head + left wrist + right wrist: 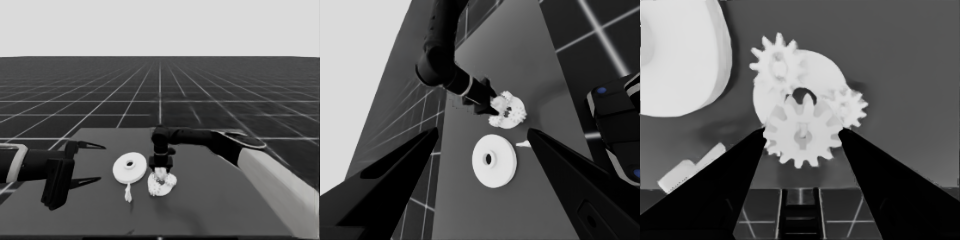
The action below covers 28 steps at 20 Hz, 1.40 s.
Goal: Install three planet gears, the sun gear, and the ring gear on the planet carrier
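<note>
1. Three gears sat on the smaller round part point(815, 80) at the centre of the right wrist view: the gear between your right gripper's fingers point(801, 131), one above it point(775, 62), one to its right point(850, 106). Your held gear overlapped the middle hole; released off its peg, it would probably have jammed against its neighbours.
2. Your right gripper point(161, 172) pointed straight down at lower centre of the head view, its fingers closed on that gear's rim.
3. The larger round part point(129, 167) lay just left, a thin white piece point(128, 192) below it; a sideways swing could have knocked either.
4. Your left gripper point(89, 162) waited at left, fingers spread, holding nothing.
</note>
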Each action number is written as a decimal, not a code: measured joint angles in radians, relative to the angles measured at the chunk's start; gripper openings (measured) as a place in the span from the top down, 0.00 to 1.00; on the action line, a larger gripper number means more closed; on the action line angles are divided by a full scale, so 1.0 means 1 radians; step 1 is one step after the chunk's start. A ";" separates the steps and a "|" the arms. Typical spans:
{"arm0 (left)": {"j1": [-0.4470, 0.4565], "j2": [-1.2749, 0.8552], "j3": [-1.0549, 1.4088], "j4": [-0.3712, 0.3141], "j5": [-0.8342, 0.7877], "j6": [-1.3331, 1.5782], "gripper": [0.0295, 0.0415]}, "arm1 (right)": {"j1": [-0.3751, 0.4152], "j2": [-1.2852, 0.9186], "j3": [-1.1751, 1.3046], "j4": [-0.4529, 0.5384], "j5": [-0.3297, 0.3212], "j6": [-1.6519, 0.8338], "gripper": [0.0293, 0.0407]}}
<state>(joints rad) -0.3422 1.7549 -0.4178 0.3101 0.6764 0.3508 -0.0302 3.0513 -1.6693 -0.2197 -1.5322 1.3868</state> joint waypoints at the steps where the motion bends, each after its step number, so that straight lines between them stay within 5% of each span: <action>1: 0.000 0.000 0.000 0.000 0.000 0.000 0.25 | -0.030 0.006 -0.024 -0.026 0.009 -0.015 0.86; 28: 0.000 0.000 0.000 0.000 0.000 0.000 0.25 | -0.076 0.015 -0.062 -0.060 0.025 0.167 0.86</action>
<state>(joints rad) -0.3422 1.7549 -0.4178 0.3101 0.6764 0.3508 -0.1062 3.0667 -1.7317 -0.2795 -1.5074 1.5533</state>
